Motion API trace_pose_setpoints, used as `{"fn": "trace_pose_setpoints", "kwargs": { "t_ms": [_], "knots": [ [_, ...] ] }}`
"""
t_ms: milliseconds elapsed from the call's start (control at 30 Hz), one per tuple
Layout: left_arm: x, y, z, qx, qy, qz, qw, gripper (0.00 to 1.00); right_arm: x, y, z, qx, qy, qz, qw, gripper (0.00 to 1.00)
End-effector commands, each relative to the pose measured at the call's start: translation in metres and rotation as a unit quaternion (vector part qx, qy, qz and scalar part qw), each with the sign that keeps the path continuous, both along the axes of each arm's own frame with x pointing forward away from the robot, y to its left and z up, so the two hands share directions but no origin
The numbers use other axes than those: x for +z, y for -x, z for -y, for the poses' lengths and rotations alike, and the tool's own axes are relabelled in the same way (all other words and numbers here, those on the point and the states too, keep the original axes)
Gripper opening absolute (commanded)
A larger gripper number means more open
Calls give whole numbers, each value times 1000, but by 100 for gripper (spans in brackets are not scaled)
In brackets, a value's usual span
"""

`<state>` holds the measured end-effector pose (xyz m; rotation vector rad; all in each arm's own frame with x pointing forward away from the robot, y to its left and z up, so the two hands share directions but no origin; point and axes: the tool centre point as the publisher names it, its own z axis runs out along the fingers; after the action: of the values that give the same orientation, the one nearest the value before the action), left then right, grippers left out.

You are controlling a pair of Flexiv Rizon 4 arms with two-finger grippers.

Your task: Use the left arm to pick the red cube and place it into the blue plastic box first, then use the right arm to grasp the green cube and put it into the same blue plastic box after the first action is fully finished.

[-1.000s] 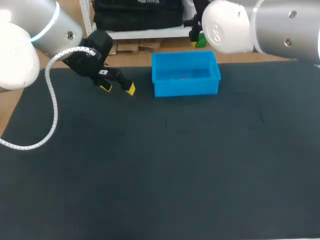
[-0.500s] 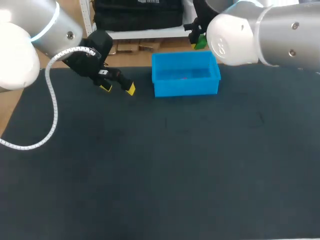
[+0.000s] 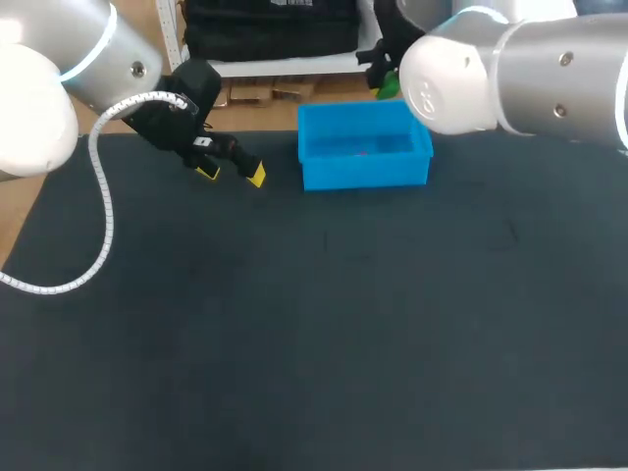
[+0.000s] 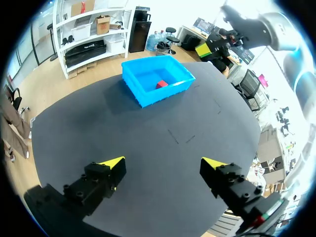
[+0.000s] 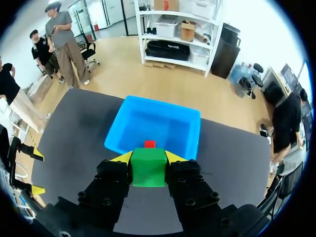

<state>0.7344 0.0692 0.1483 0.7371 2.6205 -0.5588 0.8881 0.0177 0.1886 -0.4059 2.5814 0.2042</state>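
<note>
Right gripper [image 5: 149,159] clamped the small green cube [image 5: 148,169], aloft near the blue plastic box [image 5: 116,129] | small red cube [image 5: 149,144] lay inside | left gripper [image 4: 163,163] splayed wide, empty, well clear | best: centre over the box, dip low, then release (mind the rim).

No legible text, labels, numbers or signs in any view.

Blue box [image 3: 365,173]: one. Red cube [image 4: 161,84]: one, apparently; only faint speck in head view. Green cube [image 5: 148,168]: one.
</note>
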Motion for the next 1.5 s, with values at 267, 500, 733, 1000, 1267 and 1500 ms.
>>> {"fn": "trace_pose_setpoints", "kwargs": {
  "t_ms": [267,500,733,1000,1267,1500],
  "knots": [
    [0,0,0,0,0,0,1000,100,-6,-24,-17,11,2,-7,1000,0],
    [0,0,0,0,0,0,1000,100,-11,-36,-23,21,4,-3,1000,0],
    [0,0,0,0,0,0,1000,100,-16,-45,-24,26,5,-3,1000,0],
    [0,0,0,0,0,0,1000,100,-23,-53,-25,31,4,-3,1000,0],
    [0,0,0,0,0,0,1000,100,-32,-57,-22,42,8,3,999,0],
    [0,0,0,0,0,0,1000,100,-42,-57,-21,48,10,4,999,0]
  ]
}}
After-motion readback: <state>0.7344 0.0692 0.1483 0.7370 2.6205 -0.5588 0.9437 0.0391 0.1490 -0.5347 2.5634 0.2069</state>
